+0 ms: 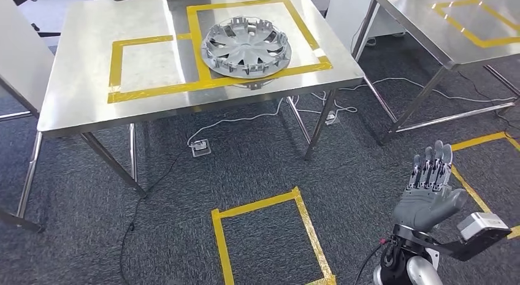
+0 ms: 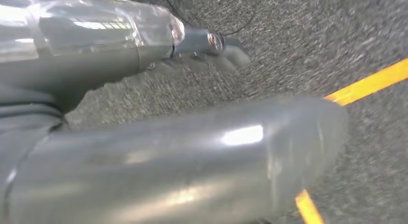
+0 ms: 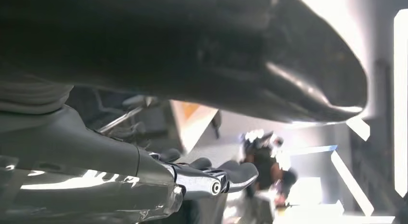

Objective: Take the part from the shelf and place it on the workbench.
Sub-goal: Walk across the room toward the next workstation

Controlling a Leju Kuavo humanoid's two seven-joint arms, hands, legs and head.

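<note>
The part, a silver hubcap [image 1: 246,48], lies flat on the steel workbench [image 1: 80,95] inside the larger yellow-taped square, its near edge overhanging the tape. My right hand [image 1: 431,192] is raised at the lower right, well below and right of the bench, fingers straight and together, holding nothing. In the right wrist view the right hand [image 3: 202,176] has its fingers stretched out with nothing in them. The left wrist view looks down at grey carpet, and my left hand [image 2: 211,53] hangs there with its fingers extended and nothing in it.
A second steel table [image 1: 454,27] with yellow tape stands at the back right. Cables and a floor socket [image 1: 200,148] lie under the workbench. A yellow tape rectangle [image 1: 270,236] marks the carpet in front of me. A blurred person [image 3: 264,161] stands in the distance in the right wrist view.
</note>
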